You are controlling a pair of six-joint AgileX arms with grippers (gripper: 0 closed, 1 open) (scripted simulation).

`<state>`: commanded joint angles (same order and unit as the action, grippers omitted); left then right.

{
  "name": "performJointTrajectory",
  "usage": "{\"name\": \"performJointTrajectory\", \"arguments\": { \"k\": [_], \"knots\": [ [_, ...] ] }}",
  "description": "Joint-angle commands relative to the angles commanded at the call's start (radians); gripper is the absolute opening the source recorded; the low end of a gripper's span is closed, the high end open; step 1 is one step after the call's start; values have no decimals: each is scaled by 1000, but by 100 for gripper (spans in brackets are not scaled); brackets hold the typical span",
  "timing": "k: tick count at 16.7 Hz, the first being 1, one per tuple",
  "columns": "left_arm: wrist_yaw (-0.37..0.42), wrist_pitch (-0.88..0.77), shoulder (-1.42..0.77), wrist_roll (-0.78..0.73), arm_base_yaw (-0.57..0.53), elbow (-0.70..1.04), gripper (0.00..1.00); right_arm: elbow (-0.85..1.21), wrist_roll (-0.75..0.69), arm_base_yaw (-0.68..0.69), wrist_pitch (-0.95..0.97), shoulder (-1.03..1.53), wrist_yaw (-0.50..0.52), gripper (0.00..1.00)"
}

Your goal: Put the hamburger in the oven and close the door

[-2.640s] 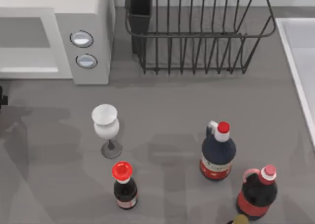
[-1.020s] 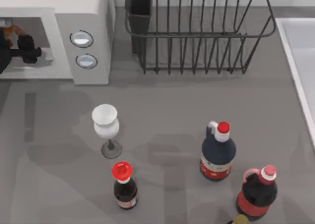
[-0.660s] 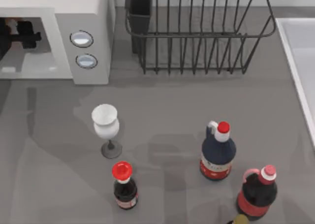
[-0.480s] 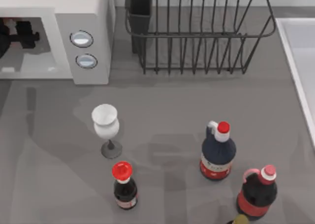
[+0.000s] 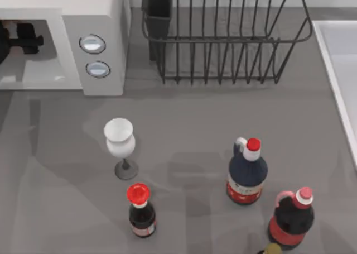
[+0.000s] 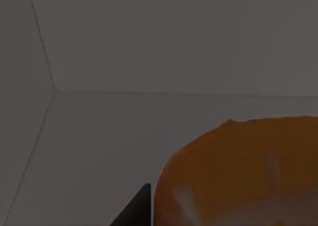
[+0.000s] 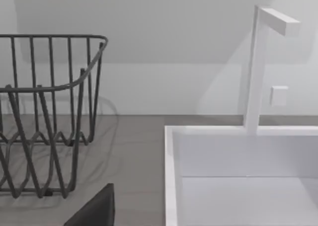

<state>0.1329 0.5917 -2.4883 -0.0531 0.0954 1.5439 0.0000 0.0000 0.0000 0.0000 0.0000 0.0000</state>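
Note:
The white oven (image 5: pixel 100 19) stands at the table's back left, its grey cavity open toward the front. My left gripper (image 5: pixel 25 42) reaches into that cavity from the left, partly under the oven's top. The left wrist view is dim: the orange hamburger (image 6: pixel 248 176) sits close in front of the camera against the oven's grey inner walls (image 6: pixel 149 47), with one dark fingertip (image 6: pixel 139 206) right beside it. The gripper looks shut on the hamburger. The door is out of view. My right gripper (image 7: pixel 94 208) is parked at the right, near the sink.
A wine glass (image 5: pixel 120 139) and a red-capped bottle (image 5: pixel 139 209) stand in front of the oven. Two dark bottles (image 5: pixel 246 173) (image 5: pixel 291 217) stand at the front right. A wire dish rack (image 5: pixel 223 42) sits at the back, a white sink (image 5: pixel 340 58) at the right edge.
My left gripper came up from the table's left edge with the hamburger and went into the oven cavity. It has since edged deeper, so the oven's top now hides most of the bun from above.

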Motion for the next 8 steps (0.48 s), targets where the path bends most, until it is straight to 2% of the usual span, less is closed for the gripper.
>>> {"name": "performJointTrajectory", "arguments": {
  "k": [8],
  "knots": [
    [0, 0, 0, 0, 0, 0, 90, 0, 0, 0, 0, 0, 0, 100]
  ]
}}
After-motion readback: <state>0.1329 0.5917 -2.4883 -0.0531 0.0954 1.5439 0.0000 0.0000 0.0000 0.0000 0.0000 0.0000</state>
